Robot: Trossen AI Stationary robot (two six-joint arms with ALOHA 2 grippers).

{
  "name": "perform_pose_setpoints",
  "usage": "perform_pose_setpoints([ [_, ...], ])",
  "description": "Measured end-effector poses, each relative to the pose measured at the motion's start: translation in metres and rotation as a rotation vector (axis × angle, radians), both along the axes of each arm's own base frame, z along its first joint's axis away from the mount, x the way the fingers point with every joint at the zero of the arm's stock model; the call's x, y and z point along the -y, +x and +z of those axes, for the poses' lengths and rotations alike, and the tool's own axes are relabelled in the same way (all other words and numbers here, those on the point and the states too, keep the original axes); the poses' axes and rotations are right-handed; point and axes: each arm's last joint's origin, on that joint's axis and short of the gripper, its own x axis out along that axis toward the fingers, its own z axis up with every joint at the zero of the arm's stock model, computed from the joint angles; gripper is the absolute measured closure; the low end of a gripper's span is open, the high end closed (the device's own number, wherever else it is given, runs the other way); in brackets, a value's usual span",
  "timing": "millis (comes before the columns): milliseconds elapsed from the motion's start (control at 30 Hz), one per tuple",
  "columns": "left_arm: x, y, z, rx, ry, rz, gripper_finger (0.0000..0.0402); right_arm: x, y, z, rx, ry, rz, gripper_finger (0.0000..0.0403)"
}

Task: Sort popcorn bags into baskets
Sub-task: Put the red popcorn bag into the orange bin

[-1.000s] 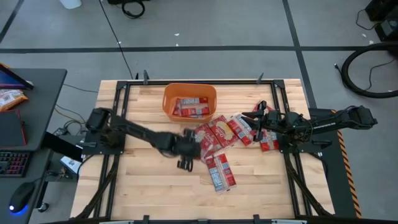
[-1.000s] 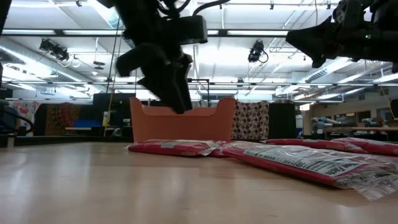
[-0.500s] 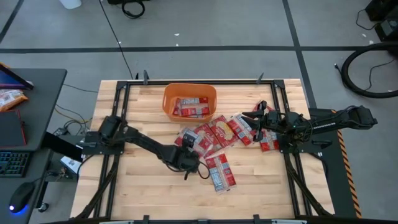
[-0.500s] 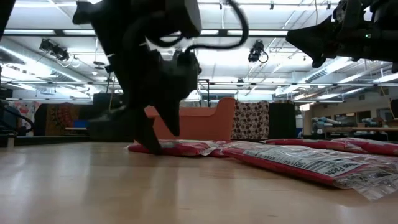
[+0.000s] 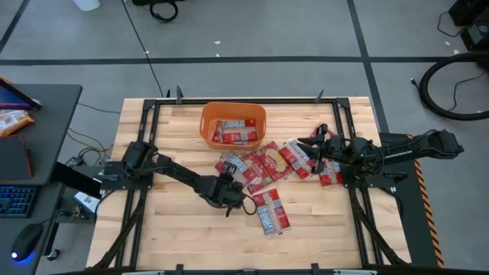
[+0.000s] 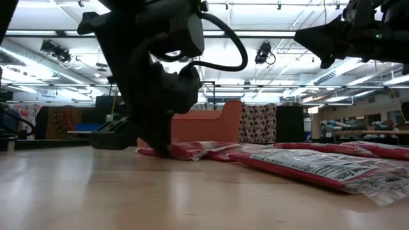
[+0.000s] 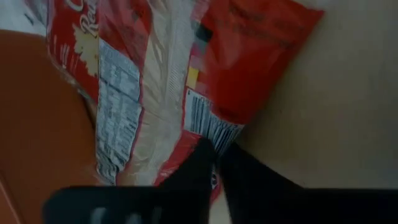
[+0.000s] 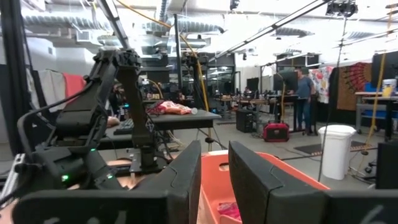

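Note:
Several red popcorn bags (image 5: 263, 164) lie in a loose heap at the table's middle, and one more (image 5: 271, 212) lies nearer the front edge. The orange tub (image 5: 233, 126) stands at the far middle with bags inside. My left gripper (image 5: 228, 181) is down at the heap's left end, shut on the leftmost bag (image 7: 186, 74). My right gripper (image 5: 304, 143) hangs above the heap's right side, open, with nothing between its fingers (image 8: 186, 177). My left gripper pinches the bag's near edge (image 7: 205, 127), beside the barcode, between its two fingers. In the low view the fingers (image 6: 160, 144) point steeply down at the bag's left end. The bag (image 6: 185, 151) lies flat on the table.
Another bag (image 5: 330, 172) lies under the right arm. A dark desk with a keyboard (image 5: 15, 200) stands left of the table. Bare wood lies along the near left (image 5: 176, 229) and near right of the table. People stand far off in the room (image 8: 305, 93).
My left gripper has come down from above the heap to the table at the leftmost bag's edge and has shut on it. The bags have stayed where they were.

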Motion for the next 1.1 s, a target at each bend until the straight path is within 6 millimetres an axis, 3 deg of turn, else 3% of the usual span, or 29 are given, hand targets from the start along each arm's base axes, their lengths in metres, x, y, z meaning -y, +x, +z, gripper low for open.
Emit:
perform_pose_setpoints([
  [200, 0.003, -0.002, 0.011, 0.005, -0.016, -0.023, 0.0391, 0.000, 0.000, 0.000, -0.002, -0.003, 0.005, 0.0316],
  [500, -0.006, 0.000, 0.093, 0.149, -0.062, 0.026, 0.0396, 0.000, 0.000, 0.000, 0.000, -0.008, -0.001, 0.0316],
  [667, -0.030, -0.004, 0.143, 0.285, -0.111, 0.177, 0.0397, 0.000, 0.000, 0.000, 0.004, 0.014, 0.006, 0.0316],
  [800, -0.057, -0.008, 0.170, 0.373, -0.118, 0.288, 0.0397, 0.000, 0.000, 0.000, -0.001, 0.008, -0.007, 0.0316],
  [967, -0.101, -0.010, 0.173, 0.371, -0.048, 0.405, 0.0397, 0.001, 0.000, 0.000, 0.002, 0.005, -0.025, 0.0316],
  [1100, -0.140, -0.007, 0.160, 0.338, -0.021, 0.494, 0.0397, 0.001, 0.000, 0.000, 0.002, 0.004, -0.025, 0.0316],
])
